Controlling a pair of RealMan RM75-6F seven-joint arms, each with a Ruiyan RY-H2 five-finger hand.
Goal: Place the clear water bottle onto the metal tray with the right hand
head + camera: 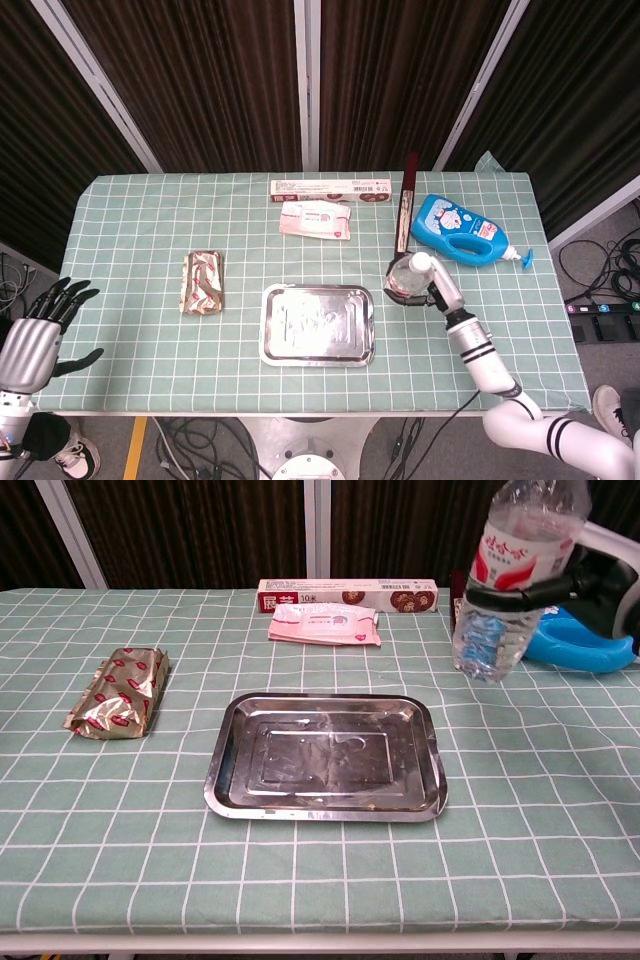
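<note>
My right hand (590, 580) grips the clear water bottle (505, 580) around its middle and holds it upright in the air, just right of the metal tray (325, 755) and above table height. In the head view the clear water bottle (405, 277) and my right hand (438, 290) sit right of the metal tray (318, 323). The tray lies bare at the table's centre. My left hand (35, 335) hangs off the table's left edge with fingers spread, holding nothing.
A foil snack pack (120, 692) lies left of the tray. Behind it are a pink wipes pack (325, 625), a long biscuit box (345, 593) and a dark narrow box (404, 205). A blue detergent bottle (460, 232) lies behind my right hand.
</note>
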